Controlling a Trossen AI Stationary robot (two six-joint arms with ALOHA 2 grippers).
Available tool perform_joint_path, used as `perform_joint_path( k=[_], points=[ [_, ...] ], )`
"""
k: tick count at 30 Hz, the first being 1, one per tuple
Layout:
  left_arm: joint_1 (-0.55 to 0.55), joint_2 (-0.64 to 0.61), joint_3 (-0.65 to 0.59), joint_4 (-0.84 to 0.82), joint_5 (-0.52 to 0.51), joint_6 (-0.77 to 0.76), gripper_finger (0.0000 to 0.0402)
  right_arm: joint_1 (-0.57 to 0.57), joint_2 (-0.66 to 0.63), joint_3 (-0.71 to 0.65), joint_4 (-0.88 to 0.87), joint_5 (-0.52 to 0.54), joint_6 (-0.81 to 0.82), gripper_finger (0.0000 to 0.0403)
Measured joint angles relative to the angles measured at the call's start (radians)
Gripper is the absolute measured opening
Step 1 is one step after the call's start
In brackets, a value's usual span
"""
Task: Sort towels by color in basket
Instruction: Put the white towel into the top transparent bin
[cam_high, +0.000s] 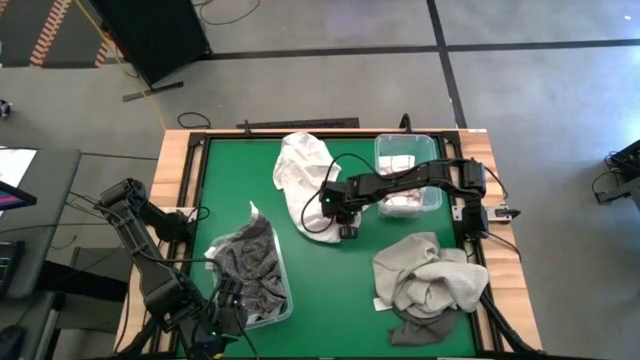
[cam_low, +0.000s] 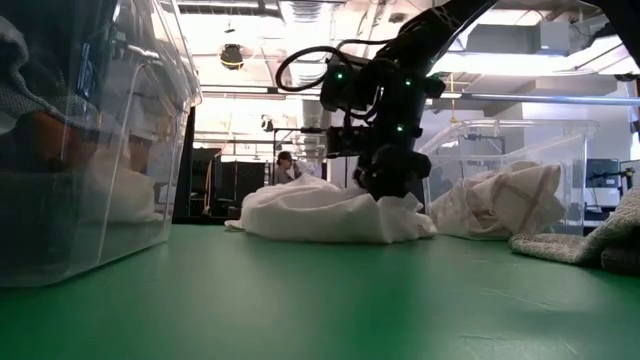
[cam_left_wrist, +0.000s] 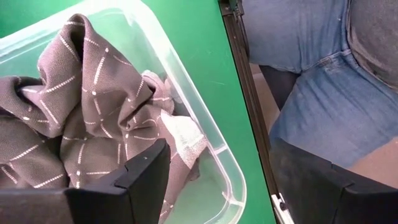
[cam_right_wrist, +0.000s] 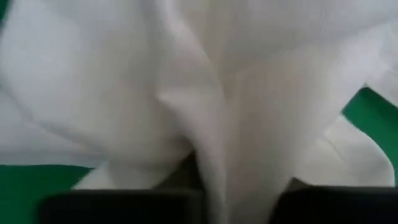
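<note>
Grey concrete floor (cam_high: 330, 85) all around the wood-edged green table (cam_high: 330, 275), dark seams crossing it. Bright ceiling lights (cam_low: 310, 15) glare overhead. A person in blue jeans (cam_left_wrist: 311, 74) sits just beside the table's edge.

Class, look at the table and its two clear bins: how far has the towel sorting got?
Done: dark grey towels lie in the near bin, and a checked towel in the far bin. In hand: the right gripper is down on the white towel, pinching a fold. Left: the beige-grey pile on the table. The left gripper waits open by the near bin.
</note>
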Motion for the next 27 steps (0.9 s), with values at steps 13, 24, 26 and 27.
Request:
perform_joint_path(
  k=[13,24,26,27],
  points=[
    [0.000,0.000,0.000,-0.003,-0.052,0.024,0.0264,0.065,-0.272,0.015,-0.026,0.073,0.042,0.0027],
    [0.000,0.000,0.000,-0.005,-0.138,0.076,0.0264,0.118,-0.704,0.017,-0.136,0.466,0.154,0.0027],
    [0.000,0.000,0.000,-0.004,-0.158,0.091,0.0264,0.115,-0.758,0.017,-0.181,0.525,0.188,0.0027],
    [0.000,0.000,0.000,-0.003,-0.170,0.100,0.0264,0.111,-0.782,0.018,-0.210,0.552,0.205,0.0027]
  ],
)
